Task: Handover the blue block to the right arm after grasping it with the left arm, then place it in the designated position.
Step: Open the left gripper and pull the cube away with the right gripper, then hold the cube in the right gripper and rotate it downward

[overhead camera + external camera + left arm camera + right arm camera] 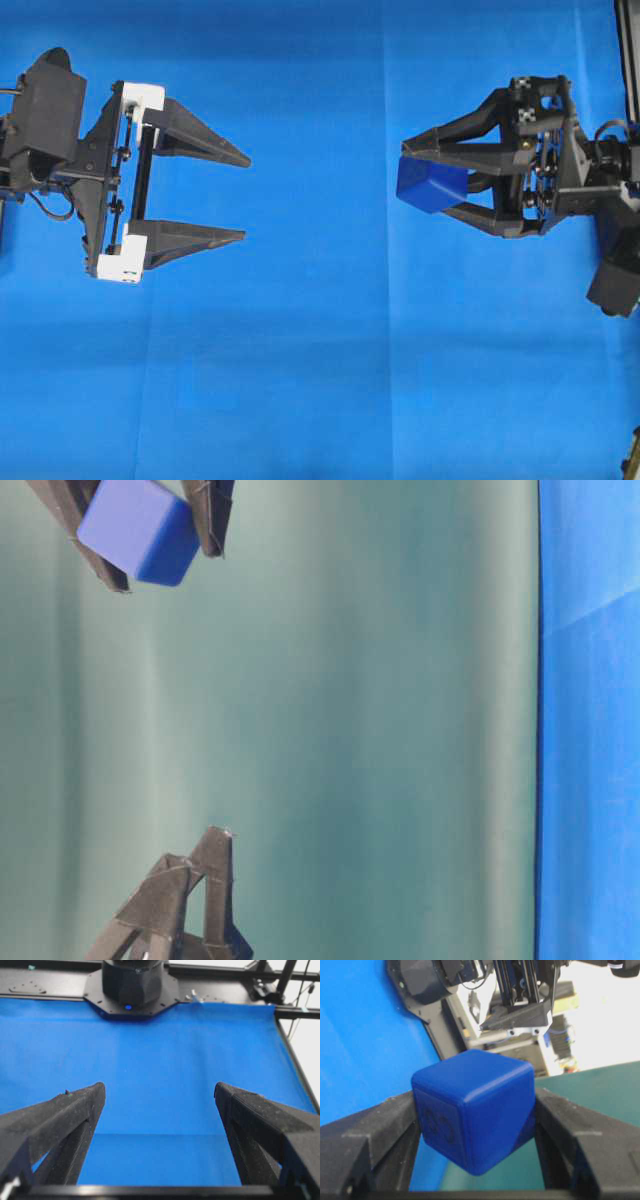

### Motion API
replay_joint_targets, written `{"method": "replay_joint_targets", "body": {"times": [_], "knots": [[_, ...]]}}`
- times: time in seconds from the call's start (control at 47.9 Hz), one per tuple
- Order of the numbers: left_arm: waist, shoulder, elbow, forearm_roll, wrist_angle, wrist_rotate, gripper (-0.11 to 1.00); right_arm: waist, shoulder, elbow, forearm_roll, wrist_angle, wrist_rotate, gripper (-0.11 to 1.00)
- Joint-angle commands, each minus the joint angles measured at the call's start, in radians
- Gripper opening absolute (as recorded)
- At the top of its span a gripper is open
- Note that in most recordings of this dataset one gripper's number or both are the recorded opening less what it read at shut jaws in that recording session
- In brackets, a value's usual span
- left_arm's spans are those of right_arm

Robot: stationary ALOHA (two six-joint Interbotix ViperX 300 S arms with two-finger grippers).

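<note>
Right wrist-mounted view puts the small dark-blue cube with rounded edges [475, 1110] closest of all: glossy plastic, tilted so one corner points down, with a faint ring-like marking pressed into the face turned toward the left finger. It sits between the two black pointed fingers [375, 1135] of the right claw [475, 1125], each finger pressing a side of it, so this claw is clenched on the cube at roughly half its spread. Beyond the cube, past the fingertips, lie the blue cloth and a green backdrop, with the other arm's base farther off.

From overhead, the right claw [425, 185] carries the cube [432, 185] at its tips, above the blue cloth covering the table [320, 380]. Well apart from it, across the middle of the cloth, the left claw [245, 197] with white plastic brackets [137, 98] faces it, its fingers spread as wide as they go and gripping nothing.

Left wrist-mounted view confirms this: between its two black textured fingers [65, 1120] only blue cloth [160, 1085] shows, and beyond the tips stands a black arm base [132, 985].

The table-level view shows the cube [140, 530] pinched between the right claw's tips, well apart from the left claw's tips [215, 845].
</note>
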Motion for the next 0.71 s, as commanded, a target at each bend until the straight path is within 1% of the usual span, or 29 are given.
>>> {"method": "replay_joint_targets", "body": {"times": [0.0, 0.042, 0.146, 0.271, 0.313, 0.355, 0.438, 0.563, 0.689], "knots": [[-0.005, -0.012, -0.014, 0.003, -0.003, 0.000, 0.93, 0.002, -0.006, -0.018, 0.081, -0.003, 0.038, 0.51], [-0.005, -0.012, -0.014, 0.003, -0.003, 0.000, 0.93, 0.002, -0.008, -0.018, 0.132, -0.003, 0.080, 0.51], [-0.005, -0.012, -0.014, 0.003, -0.003, 0.000, 0.93, 0.002, -0.009, -0.020, 0.210, 0.000, 0.166, 0.51], [-0.005, -0.009, -0.014, 0.003, -0.003, 0.000, 0.93, 0.002, -0.025, -0.018, 0.275, 0.009, 0.287, 0.51], [-0.006, -0.009, -0.015, 0.003, -0.005, 0.000, 0.93, 0.002, -0.031, -0.018, 0.293, 0.014, 0.347, 0.51], [-0.008, -0.009, -0.015, 0.003, -0.003, 0.002, 0.93, 0.002, -0.037, -0.018, 0.302, 0.018, 0.391, 0.51], [-0.011, -0.009, -0.015, 0.003, -0.005, 0.003, 0.93, 0.002, -0.048, -0.020, 0.305, 0.031, 0.479, 0.51], [-0.012, -0.009, -0.015, 0.003, -0.003, 0.005, 0.93, 0.002, -0.055, -0.021, 0.304, 0.048, 0.583, 0.51], [-0.011, -0.009, -0.014, 0.003, -0.005, 0.005, 0.93, 0.002, -0.055, -0.021, 0.304, 0.058, 0.621, 0.51]]}}
